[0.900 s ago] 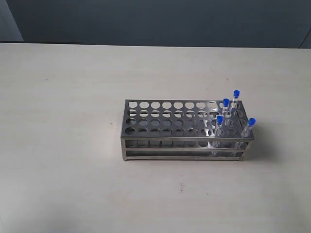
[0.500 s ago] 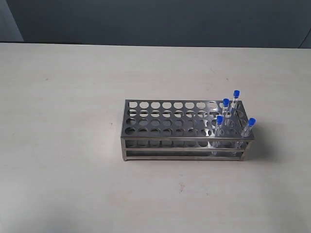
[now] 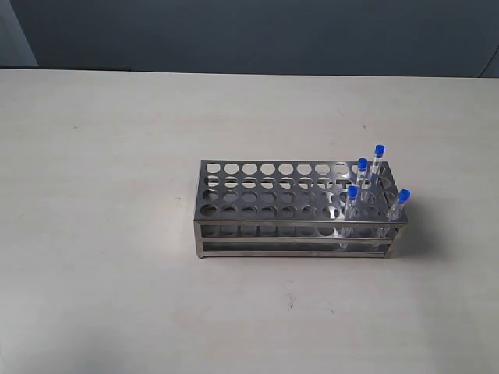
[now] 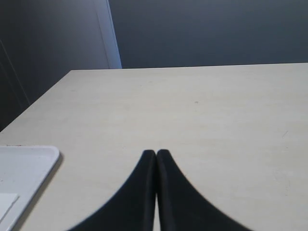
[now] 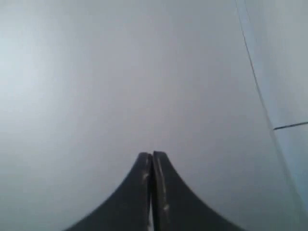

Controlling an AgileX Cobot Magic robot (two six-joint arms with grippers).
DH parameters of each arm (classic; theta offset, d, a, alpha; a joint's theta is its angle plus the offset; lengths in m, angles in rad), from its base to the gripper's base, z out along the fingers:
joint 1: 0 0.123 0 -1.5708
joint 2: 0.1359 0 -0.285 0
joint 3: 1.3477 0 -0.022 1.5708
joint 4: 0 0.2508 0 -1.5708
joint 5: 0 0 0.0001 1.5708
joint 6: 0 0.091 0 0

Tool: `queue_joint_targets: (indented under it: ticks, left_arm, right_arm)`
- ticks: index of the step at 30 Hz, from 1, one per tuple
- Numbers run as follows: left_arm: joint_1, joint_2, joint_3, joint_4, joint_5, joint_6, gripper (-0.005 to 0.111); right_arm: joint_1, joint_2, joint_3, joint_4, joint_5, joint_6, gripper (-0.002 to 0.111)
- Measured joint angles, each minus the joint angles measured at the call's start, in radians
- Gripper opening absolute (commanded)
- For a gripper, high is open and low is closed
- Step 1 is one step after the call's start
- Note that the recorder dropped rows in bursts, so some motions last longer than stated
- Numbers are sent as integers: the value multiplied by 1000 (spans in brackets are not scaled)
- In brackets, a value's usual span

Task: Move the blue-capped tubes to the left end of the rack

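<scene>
The shiny steel rack [image 3: 265, 204] stands on the pale table right of centre in the exterior view. Several blue-capped tubes lean in its right-end holes; one [image 3: 376, 163] is at the back, another [image 3: 399, 204] at the front right corner. Neither arm shows in the exterior view. My left gripper [image 4: 156, 153] is shut with nothing between its black fingers, over bare tabletop. My right gripper [image 5: 152, 154] is shut too, empty, facing a plain grey surface. The rack and tubes appear in neither wrist view.
A white tray [image 4: 29, 166] lies at the table's edge in the left wrist view. A dark wall [image 3: 249, 35] runs behind the table's far edge. The rack's left holes hold nothing.
</scene>
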Motion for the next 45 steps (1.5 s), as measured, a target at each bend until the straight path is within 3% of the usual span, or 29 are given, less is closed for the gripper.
queue_joint_targets:
  ticks: [4,8,14,23,28,33,35,39,45]
  left_arm:
    - [0,0,0,0,0,0,0]
    - [0,0,0,0,0,0,0]
    - [0,0,0,0,0,0,0]
    - [0,0,0,0,0,0,0]
    - [0,0,0,0,0,0,0]
    - [0,0,0,0,0,0,0]
    - [0,0,0,0,0,0,0]
    - [0,0,0,0,0,0,0]
    - [0,0,0,0,0,0,0]
  right_arm:
    - [0,0,0,20,18,512,1]
    - [0,0,0,26,147,698,1]
    - [0,0,0,27,245,731,1]
    - [0,0,0,11,206,741,1]
    - [0,76,-105,-326,249,741,1]
    - [0,476,-436,-862,254,737,1]
    - [0,642,-520,-951,250,737,1]
    - [11,862,-530,-984,238,751,1]
    - [94,913,-414,-989,190,761,14]
